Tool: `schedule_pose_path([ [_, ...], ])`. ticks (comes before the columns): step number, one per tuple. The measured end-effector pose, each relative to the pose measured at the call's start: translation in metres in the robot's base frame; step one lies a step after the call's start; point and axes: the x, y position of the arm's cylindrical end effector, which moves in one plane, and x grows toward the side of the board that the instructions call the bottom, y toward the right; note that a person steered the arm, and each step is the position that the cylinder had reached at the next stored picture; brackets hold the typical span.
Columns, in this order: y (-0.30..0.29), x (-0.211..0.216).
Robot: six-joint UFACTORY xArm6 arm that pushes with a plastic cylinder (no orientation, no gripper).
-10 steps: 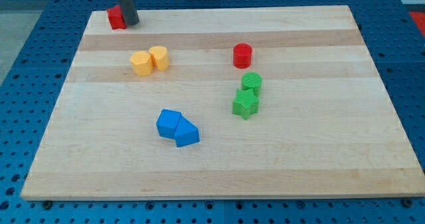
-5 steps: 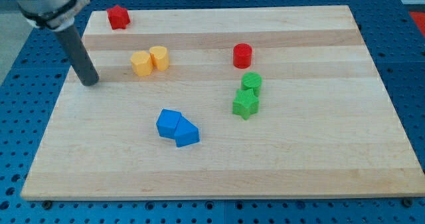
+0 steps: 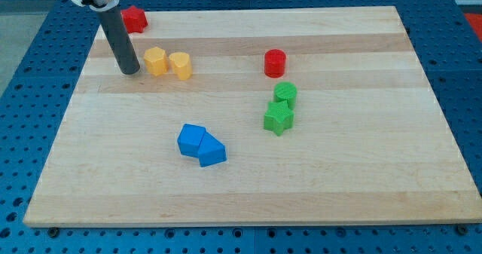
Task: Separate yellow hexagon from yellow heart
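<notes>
- My end effector is a plain dark rod with no jaws to open or close and nothing held; my tip (image 3: 130,71) rests on the tabletop (image 3: 339,179) near its upper left, just to the view's left of the two yellow blocks.
- The yellow hexagon (image 3: 155,60) is the block nearest my tip, close beside it; I cannot tell whether they touch.
- The yellow heart (image 3: 181,65) sits just to the view's right of the hexagon and slightly lower. A thin gap seems to show between them, so I judge the split begun but not convincing.
- Both look like small, rigid plastic pieces: light, hard, not fragile, and likely to slide easily on the smooth wood. They may also spin if struck off-centre.
- With no grasp possible, I would press on a flat side face of the hexagon, low down, pushing away from the heart, not through it.
- Pushing rightward from here would risk driving the hexagon back into the heart.
- A red block (image 3: 134,19) lies near the top left corner, so an upward push has limited room.
</notes>
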Motion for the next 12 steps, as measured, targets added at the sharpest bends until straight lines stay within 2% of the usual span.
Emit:
schedule_pose_path([
  [1, -0.013, 0.014],
  [2, 0.036, 0.01],
  [4, 0.105, -0.045],
  [5, 0.079, -0.025],
  [6, 0.01, 0.007],
  [7, -0.011, -0.002],
  [8, 0.011, -0.042],
  [10, 0.143, -0.103],
  [11, 0.131, -0.1],
  [12, 0.094, -0.074],
])
